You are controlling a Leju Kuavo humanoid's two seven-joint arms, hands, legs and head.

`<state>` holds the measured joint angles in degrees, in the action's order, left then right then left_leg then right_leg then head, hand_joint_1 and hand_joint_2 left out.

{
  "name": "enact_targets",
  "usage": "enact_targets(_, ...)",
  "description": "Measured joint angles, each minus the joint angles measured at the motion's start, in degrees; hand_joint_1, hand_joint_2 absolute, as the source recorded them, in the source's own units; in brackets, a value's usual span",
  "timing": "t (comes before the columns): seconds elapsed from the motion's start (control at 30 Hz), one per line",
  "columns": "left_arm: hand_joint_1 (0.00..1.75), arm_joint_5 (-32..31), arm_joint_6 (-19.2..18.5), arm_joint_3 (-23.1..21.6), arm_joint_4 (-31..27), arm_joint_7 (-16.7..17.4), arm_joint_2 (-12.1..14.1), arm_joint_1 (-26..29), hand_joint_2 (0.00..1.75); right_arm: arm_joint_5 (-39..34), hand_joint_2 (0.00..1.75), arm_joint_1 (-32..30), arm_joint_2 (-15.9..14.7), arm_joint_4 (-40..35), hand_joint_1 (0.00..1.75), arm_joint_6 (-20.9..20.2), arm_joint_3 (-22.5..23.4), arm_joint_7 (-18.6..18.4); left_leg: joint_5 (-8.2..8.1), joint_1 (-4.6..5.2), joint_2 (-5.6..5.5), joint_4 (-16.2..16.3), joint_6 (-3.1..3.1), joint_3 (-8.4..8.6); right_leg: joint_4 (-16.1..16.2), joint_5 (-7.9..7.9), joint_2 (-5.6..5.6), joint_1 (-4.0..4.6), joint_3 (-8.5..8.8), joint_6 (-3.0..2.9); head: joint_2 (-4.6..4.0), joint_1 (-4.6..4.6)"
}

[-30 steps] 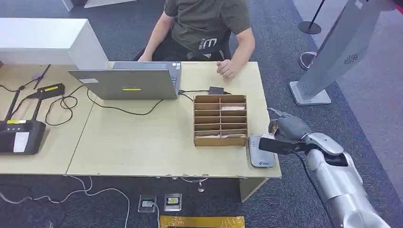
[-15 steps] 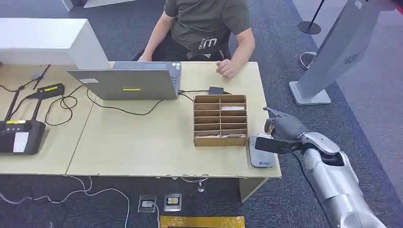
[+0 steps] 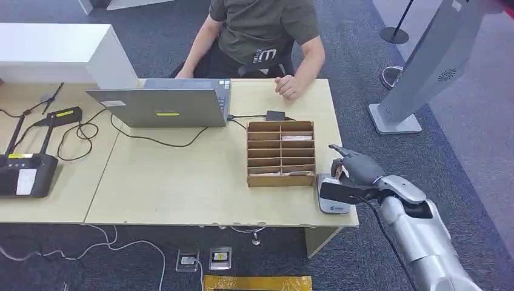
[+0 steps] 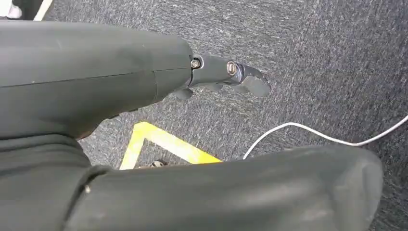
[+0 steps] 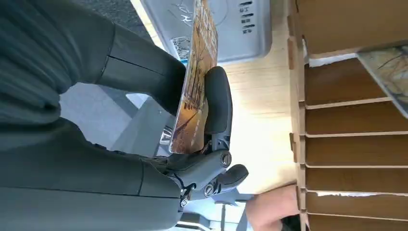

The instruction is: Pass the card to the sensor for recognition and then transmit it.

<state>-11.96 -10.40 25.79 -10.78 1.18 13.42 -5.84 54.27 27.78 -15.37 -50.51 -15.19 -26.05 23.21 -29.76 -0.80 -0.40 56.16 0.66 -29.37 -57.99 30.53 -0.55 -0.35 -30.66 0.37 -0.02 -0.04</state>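
We see our right hand [image 3: 353, 171] pinching the card [image 5: 195, 82] between thumb and fingers, holding it on edge just above the grey sensor [image 3: 332, 200] at the desk's [image 3: 182, 182] near right corner, beside the wooden organizer [image 3: 281, 153]. Our left hand [image 4: 144, 96] hangs over the carpet [image 4: 312, 57], fingers apart and holding nothing. A person [image 3: 267, 30] sits across the desk behind a laptop [image 3: 160, 106].

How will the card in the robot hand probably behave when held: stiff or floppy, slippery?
The card looks thin and flat, unbent in the right robot hand, so probably stiff and light. Its printed face seems glossy, so it may slip.
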Motion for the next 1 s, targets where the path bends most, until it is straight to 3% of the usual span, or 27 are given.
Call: enact_targets(1.0,0.0,-2.3,-0.3,2.2,0.0,0.0,0.1,0.0,0.0,1.5,1.75,3.6,-1.1,5.2,1.75,5.0,-0.5,0.9,0.0,0.0,0.09,0.0,0.0,0.03,0.0,-0.02,0.11,-0.01,0.0,0.01,0.0,0.0)
